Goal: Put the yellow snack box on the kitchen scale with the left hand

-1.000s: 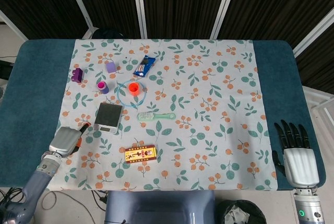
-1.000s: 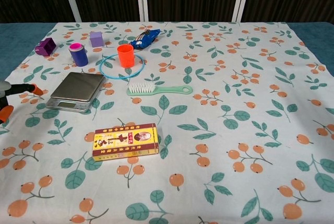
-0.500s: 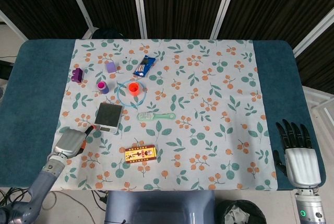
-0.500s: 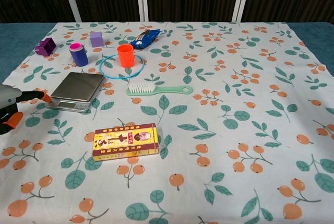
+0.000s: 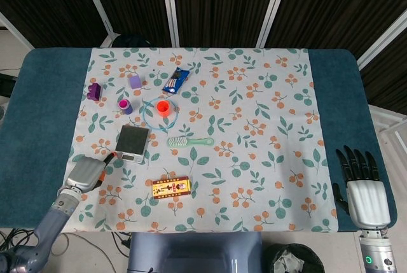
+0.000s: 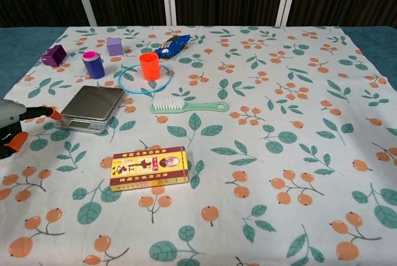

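Dark curtain panels back the table [image 5: 38, 107], which has teal edges and a leaf-and-berry cloth [image 5: 267, 114] over its middle. My left hand [image 5: 86, 174] sits at about 8 o'clock on the cloth's near-left edge, empty, with orange-tipped fingers [image 6: 54, 114] pointing toward the kitchen scale [image 6: 92, 106]; the fingers look loosely spread, and the upper tip is touching the scale's left side. My right hand [image 5: 364, 190] is held at about 4 o'clock above the teal strip beyond the cloth, back of the hand up, dark fingers extended and apart, holding nothing. Yellow snack box [image 6: 149, 167] lies flat on the cloth at roughly 4 to 5 o'clock from the scale, well apart from it and untouched by either hand. Scale platform is bare metal, display edge facing me. At 3 o'clock from the scale lies a green brush [image 6: 186, 105], bristles to the left. At 12 to 1 o'clock from the scale stands an orange cup [image 6: 149, 65] inside a blue ring [image 6: 127, 85] lying flat. Far-left group, about 10 to 11 o'clock on the cloth: a purple cup with pink top [image 6: 93, 64], a lilac block [image 6: 114, 46], a purple block [image 6: 54, 54]. Blue snack packet [image 6: 173, 45] lies just beyond the orange cup.
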Controlling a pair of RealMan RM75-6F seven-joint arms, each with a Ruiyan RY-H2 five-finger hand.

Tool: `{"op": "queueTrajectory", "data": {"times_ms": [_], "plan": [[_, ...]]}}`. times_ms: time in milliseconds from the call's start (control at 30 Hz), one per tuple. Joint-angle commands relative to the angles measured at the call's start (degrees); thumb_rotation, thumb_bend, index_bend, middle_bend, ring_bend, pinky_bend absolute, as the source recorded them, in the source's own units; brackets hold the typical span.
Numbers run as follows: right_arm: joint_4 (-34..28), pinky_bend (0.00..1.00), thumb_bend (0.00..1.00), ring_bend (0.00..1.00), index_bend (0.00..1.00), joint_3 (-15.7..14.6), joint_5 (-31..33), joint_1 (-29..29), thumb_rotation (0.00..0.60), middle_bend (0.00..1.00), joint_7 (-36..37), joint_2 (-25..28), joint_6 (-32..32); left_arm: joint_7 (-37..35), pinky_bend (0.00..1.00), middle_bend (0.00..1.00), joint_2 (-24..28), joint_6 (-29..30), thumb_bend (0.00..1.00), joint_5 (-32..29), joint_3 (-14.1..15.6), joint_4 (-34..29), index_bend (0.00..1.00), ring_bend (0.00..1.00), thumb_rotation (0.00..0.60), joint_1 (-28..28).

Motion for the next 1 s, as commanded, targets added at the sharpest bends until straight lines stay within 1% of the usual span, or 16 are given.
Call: {"op": "queueTrajectory", "data": {"times_ms": [33,733,1000], "plan": [[0.0,0.01,0.51,0.06,0.03,0.0,0.0,0.0,0.600,0.07,0.0,0.0,0.0,0.1,0.72,0.87,0.0,0.0,0.70,-0.1,0.1,0.1,0.15,0.77,0.600,0.0],[0.0,0.01,0.51,0.06,0.03,0.0,0.0,0.1,0.600,0.07,-0.1,-0.1,-0.2,0.4,0.72,0.87,-0.1,0.0,0.70,-0.9,0.6,0.1,0.18,0.77,0.600,-0.8],[0.0,0.01,0.51,0.06,0.03,0.0,0.1,0.1,0.600,0.07,0.0,-0.1,-0.2,1.0,0.72,0.87,0.2,0.2,0.70,-1.2,0.8,-0.3,0.28,0.77,0.600,-1.1]]}}
